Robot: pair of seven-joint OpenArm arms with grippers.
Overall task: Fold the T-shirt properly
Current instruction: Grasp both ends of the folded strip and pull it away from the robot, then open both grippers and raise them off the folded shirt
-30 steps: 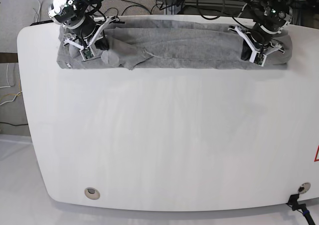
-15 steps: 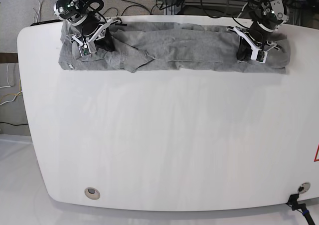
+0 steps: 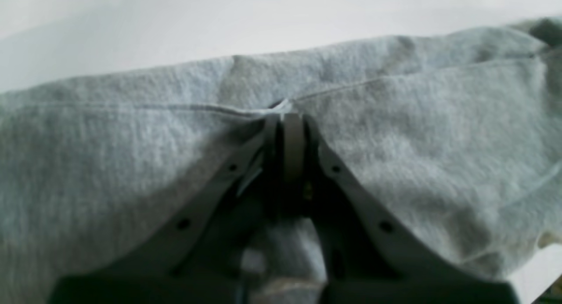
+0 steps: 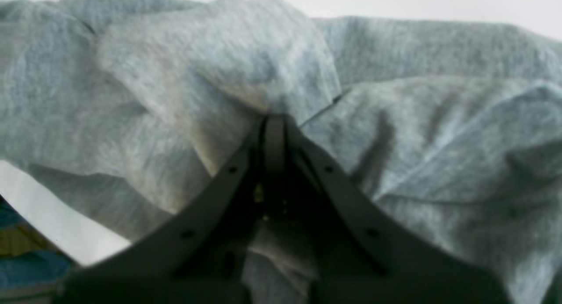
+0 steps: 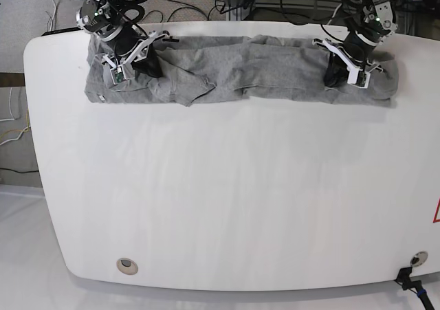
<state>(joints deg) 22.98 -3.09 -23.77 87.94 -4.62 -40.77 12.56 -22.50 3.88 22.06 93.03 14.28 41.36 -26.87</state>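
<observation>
white surface [image 5: 220, 200] lies mostly bare; the t-shirt [image 5: 275, 66] is a long crumpled band along the frame's top. my left tool [image 5: 342, 76] and right tool [image 5: 134, 66] each pinch its cloth; most folding remains, i judge.

Both arms were seen as black-jointed, trailing black cables. Each claw, left claw [image 5: 342, 74] and right claw [image 5: 130, 68], was formed of black fingers with dark screw holes, behind white angled plates.

Bright even overhead light, faint shadows, base view sharp, both wrist views soft and blurred close up
</observation>
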